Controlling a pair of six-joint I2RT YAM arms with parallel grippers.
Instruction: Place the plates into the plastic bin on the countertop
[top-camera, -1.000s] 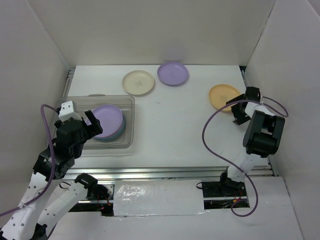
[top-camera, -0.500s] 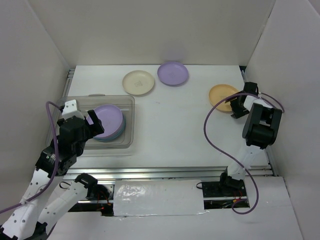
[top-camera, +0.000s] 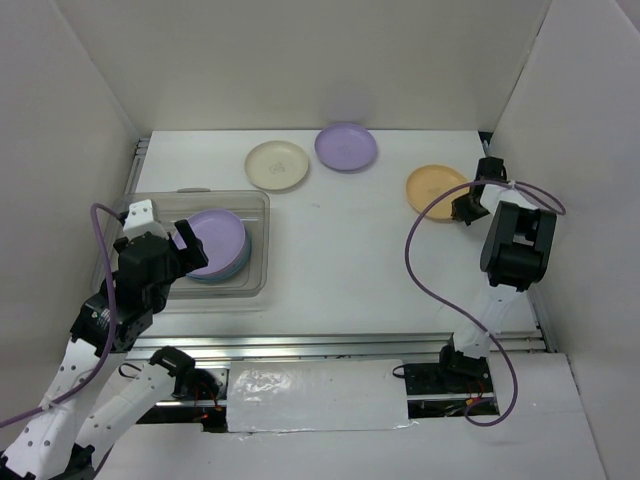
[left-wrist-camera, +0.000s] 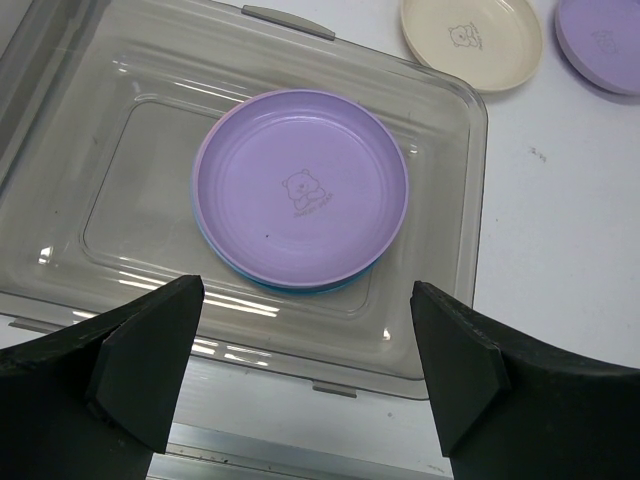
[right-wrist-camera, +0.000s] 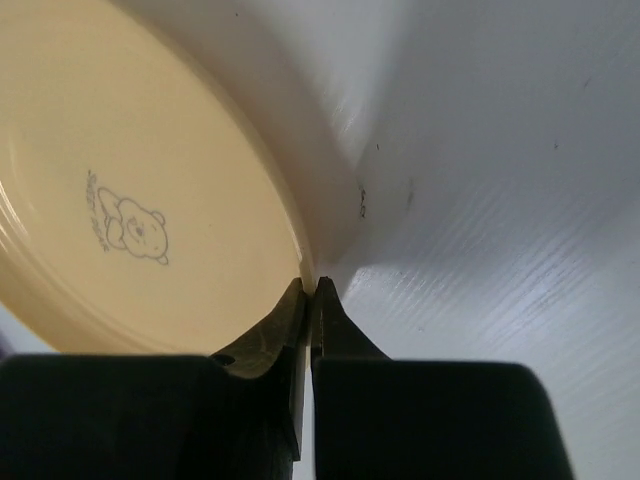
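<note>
Right end effector (right-wrist-camera: 312, 292) clenched on the outer rim of an orange plate (top-camera: 434, 187); left end effector (left-wrist-camera: 305, 290) spread wide above the clear plastic bin (top-camera: 256, 205).

The pinch takes only the thin lip of the orange plate, so on lifting it could pivot, slip free and drop. The right wall (top-camera: 570, 150) stands just beside that arm, leaving little room to swing outward. The middle of the white surface (top-camera: 350, 260) lies bare toward the bin, well apart at the left. A cream plate (top-camera: 277, 165) and a lilac plate (top-camera: 346, 146) sit further back, off that line. The bin already holds a second lilac plate (left-wrist-camera: 300, 185) stacked on a blue plate (left-wrist-camera: 300, 286). The left end effector hovers over the bin's near edge and could get in the way of an arriving arm.
</note>
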